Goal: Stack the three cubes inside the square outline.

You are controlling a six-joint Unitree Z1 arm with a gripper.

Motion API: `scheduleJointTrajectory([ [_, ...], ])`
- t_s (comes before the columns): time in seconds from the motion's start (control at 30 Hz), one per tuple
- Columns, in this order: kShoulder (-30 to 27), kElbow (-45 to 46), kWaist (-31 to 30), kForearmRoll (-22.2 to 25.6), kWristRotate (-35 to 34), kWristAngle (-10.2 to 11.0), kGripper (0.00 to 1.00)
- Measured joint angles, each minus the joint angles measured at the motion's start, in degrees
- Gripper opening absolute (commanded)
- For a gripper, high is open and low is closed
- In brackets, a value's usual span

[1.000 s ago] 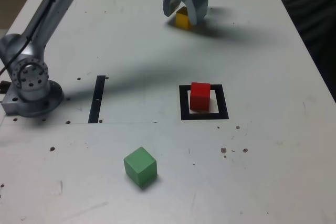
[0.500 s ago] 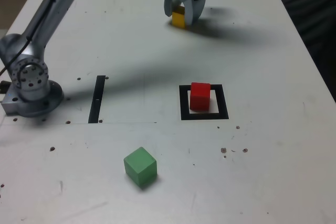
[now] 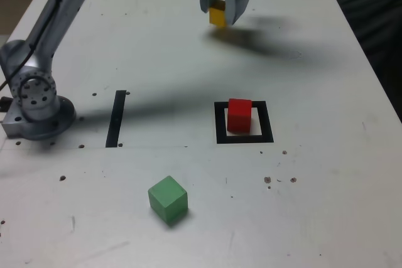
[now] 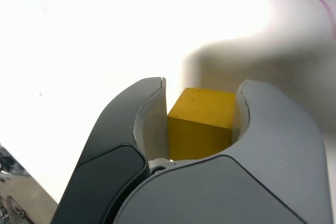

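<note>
The white, flat table [image 3: 326,186] carries scattered small dark marks. The silver-grey, jointed metal robot arm [image 3: 63,23] has its base at the exterior view's left and extends to the far side. Its grey gripper [image 3: 217,17], with curved fingers, is clamped on the yellow cube at the far side, near the middle of the exterior view's width. The square outline [image 3: 267,123], a flat, thick black border around a white centre, lies right of the middle in the exterior view. The flat, straight black strip [image 3: 115,120] lies to its left, running from near to far. The solid matte green cube [image 3: 168,199] rests on the table at the near side, left of the outline, with one vertical edge facing near. The solid matte red cube [image 3: 239,117] rests within the outline, bright and flat-faced. The solid matte yellow cube [image 4: 199,124] is between the two fingers, raised off the table, its shadow apart from it; the wrist view shows an amber upper face and a darker side face. Count: table, one; arm, one; gripper, one; outline, one; strip, one; cubes, three, one of each colour.
</note>
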Motion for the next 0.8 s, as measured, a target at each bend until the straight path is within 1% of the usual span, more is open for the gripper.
scheduleJointTrajectory([
  [0.13,-2.72,0.77,-3.18,2.49,-3.53,0.12,0.29],
  [0.23,-5.55,2.15,-6.24,4.17,-7.77,-0.72,0.3],
  [0.33,-7.51,3.57,-8.89,4.99,-11.96,-2.42,0.29],
  [0.53,-9.47,4.08,-13.94,8.11,-20.7,-5.4,0.29],
  [0.6,-10.13,3.99,-15.41,8.56,-22.22,-6.0,0.29],
  [0.67,-10.46,3.93,-16.36,9.03,-25.12,-7.14,0.29],
  [0.8,-11.53,3.97,-21.55,9.81,-32.21,-9.66,0.28],
])
